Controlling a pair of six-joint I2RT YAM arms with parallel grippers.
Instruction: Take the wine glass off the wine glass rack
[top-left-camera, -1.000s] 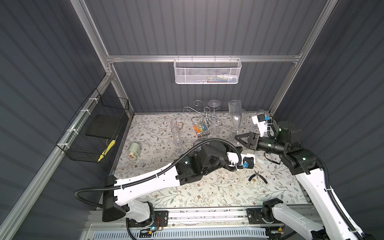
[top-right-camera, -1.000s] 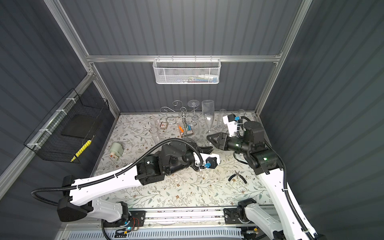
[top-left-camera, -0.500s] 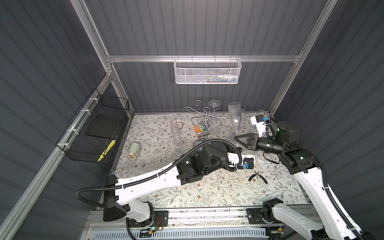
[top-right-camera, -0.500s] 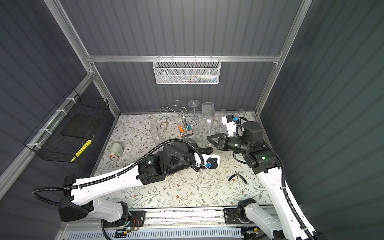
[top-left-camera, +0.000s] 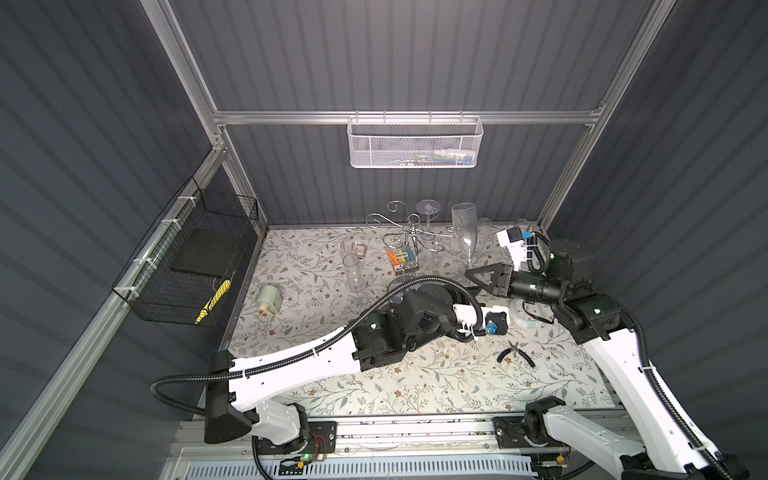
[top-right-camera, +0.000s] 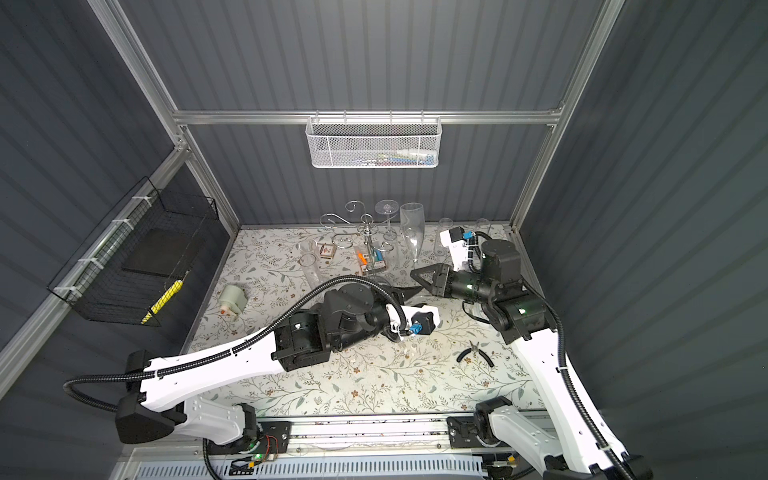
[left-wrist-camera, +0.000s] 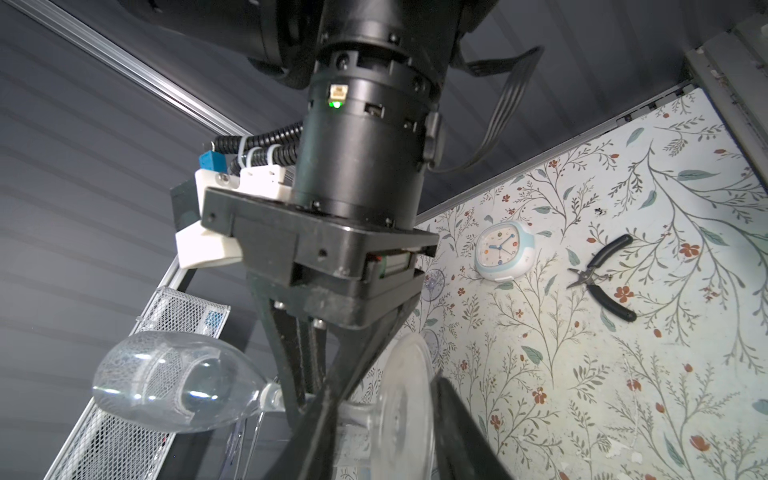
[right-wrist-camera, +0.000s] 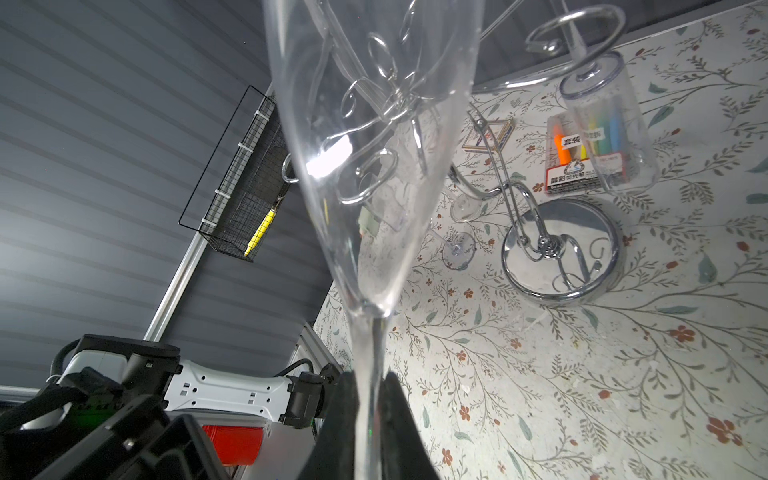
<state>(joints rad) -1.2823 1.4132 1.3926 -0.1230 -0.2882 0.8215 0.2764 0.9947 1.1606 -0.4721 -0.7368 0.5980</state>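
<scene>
R jaws pinch wine glass (right-wrist-camera: 370, 166) stem, upright beside rack (right-wrist-camera: 582, 232).

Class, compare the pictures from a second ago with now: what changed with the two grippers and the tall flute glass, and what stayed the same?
The right gripper closed its jaws on the stem of the flute glass. The left gripper opened its jaws, letting go; they now stand apart around the foot. The glass stayed upright beside the wine glass rack, and both arms hardly shifted.
</scene>
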